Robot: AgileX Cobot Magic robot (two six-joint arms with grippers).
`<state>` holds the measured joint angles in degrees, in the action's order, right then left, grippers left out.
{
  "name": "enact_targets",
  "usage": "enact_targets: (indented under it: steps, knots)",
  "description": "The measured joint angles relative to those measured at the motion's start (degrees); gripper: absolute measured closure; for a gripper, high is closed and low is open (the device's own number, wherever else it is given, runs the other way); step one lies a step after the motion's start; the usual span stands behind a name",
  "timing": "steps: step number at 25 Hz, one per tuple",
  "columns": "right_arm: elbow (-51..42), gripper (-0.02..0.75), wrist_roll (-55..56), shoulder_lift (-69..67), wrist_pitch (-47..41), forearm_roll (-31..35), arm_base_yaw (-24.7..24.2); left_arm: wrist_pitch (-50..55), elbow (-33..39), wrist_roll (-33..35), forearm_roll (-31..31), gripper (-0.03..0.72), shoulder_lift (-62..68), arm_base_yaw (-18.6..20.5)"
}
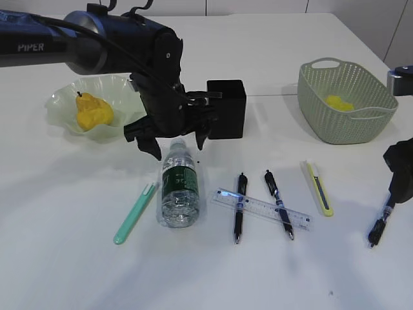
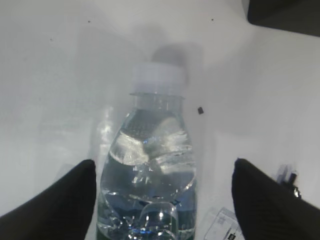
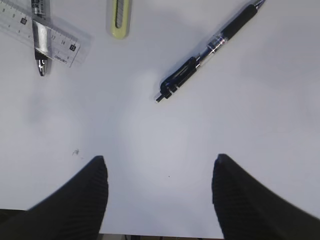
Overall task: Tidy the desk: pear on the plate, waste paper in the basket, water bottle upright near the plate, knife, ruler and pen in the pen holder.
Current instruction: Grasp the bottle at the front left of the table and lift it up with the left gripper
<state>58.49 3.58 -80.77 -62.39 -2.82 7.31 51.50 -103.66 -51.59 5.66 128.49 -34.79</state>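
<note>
Beside the plate (image 1: 61, 97), the water bottle (image 1: 179, 184) lies flat under the left gripper (image 1: 173, 139), whose jaws stand spread and empty; they should descend evenly astride its neck before clamping

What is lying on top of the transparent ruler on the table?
Two black pens lie across the ruler, one near each end. The ruler is see-through, so only the white table shows under it.

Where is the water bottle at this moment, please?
In the exterior view the water bottle lies on its side left of centre, between the green knife and the ruler, its cap towards the black pen holder.
</note>
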Motion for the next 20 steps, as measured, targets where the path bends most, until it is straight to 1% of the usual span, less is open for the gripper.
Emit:
enact_targets:
  steps: [7,13,20]
  knots:
    - [0.0,0.256,0.0,0.0,0.6,0.0,0.0,1.0,-0.1,7.4,-1.0,0.091,1.3,0.0]
    - [0.0,0.256,0.0,0.0,0.9,0.0,0.0,1.1,-0.1,10.2,-3.5,0.094,2.4,0.0]
    - [0.0,0.256,0.0,0.0,0.9,0.0,0.0,1.2,-0.1,11.1,-4.9,0.094,3.8,0.5]
